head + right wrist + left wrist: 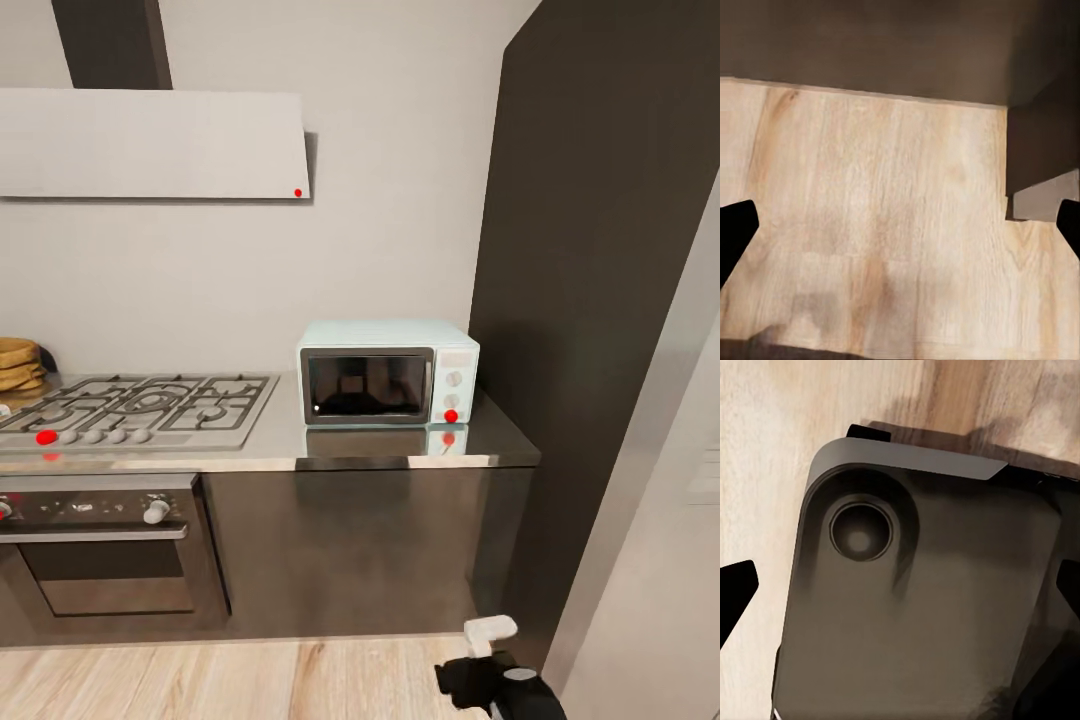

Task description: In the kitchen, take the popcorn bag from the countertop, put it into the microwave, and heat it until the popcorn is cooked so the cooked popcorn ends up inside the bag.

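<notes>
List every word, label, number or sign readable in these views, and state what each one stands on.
No text can be read in any of the views.
The microwave has round knobs on its right-hand panel; any markings around them are too small and blurred to read.
The oven control strip under the gas hob shows knobs but no legible print.
The hood is plain apart from a red dot.

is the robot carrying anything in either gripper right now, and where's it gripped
Nothing is held. The right gripper has its fingertips spread wide over bare wooden floor; the left gripper is spread too, with only the robot's own dark base beyond it.
</notes>
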### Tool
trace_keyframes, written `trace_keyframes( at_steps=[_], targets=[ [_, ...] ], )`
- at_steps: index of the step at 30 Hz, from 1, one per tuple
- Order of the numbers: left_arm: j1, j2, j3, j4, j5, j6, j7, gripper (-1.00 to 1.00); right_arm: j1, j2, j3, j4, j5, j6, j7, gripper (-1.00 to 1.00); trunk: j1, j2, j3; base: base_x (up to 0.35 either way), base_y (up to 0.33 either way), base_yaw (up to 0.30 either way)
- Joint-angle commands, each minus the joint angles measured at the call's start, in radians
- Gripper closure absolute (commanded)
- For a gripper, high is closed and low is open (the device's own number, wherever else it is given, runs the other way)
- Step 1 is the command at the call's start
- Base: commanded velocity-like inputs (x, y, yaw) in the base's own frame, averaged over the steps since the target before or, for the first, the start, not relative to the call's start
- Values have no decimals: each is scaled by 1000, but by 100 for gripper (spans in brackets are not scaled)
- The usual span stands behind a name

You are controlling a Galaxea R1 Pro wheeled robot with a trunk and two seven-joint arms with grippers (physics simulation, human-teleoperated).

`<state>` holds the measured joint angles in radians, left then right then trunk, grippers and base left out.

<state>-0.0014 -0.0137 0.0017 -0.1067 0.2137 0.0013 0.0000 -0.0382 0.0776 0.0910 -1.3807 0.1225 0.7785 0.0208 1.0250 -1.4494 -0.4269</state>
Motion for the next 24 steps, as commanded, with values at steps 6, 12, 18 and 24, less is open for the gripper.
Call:
trace_keyframes(
  at_steps=[6,12,18,24],
  targets=[
    [0,0,0,-2,7,0,0,-100,-404,56,-1,-111,7,269,-1,-100,0,-1,-1,0,0,0],
    [0,0,0,-3,7,0,0,-100,-883,59,-16,-113,10,269,-16,-100,0,-1,-1,0,0,0],
    [0,0,0,-5,6,0,0,-100,-920,76,-19,-111,10,269,-57,-100,0,-1,-1,0,0,0],
    [0,0,0,-10,6,0,0,-100,-888,78,-22,10,-2,45,-62,-100,0,-1,-1,0,0,0]
  ],
)
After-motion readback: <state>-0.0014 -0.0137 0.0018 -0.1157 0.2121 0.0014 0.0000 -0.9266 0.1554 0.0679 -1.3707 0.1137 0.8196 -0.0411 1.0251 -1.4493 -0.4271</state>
